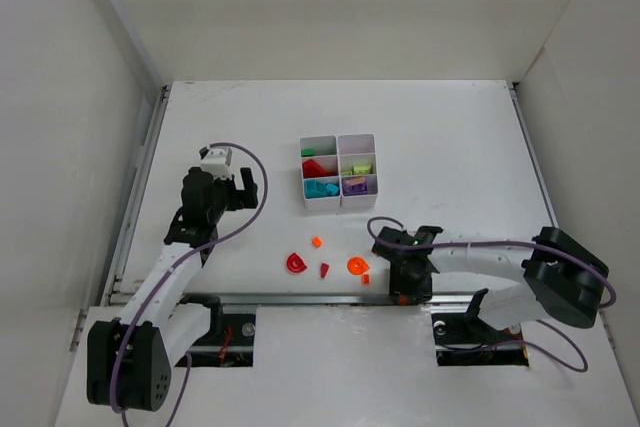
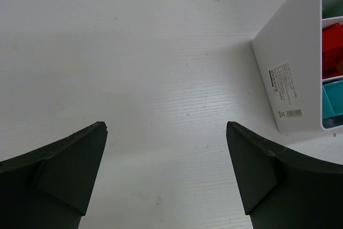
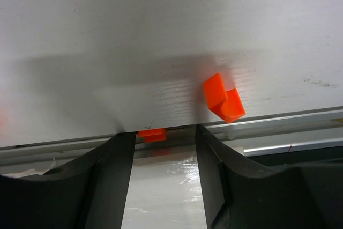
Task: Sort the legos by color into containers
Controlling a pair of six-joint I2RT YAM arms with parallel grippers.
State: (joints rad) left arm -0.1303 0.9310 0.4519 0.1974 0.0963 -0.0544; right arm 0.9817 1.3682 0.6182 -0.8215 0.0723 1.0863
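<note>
Sorting well advanced; a handful of pieces outstanding.
The containers at frame centre held green, red, teal, lime and purple legos. Below them lay loose red and orange pieces (roughly five counted). The right gripper, jaws spread, straddled a small orange brick at the table edge, unpinched. The left gripper, likewise spread and empty, hung beside the containers' left wall.
</note>
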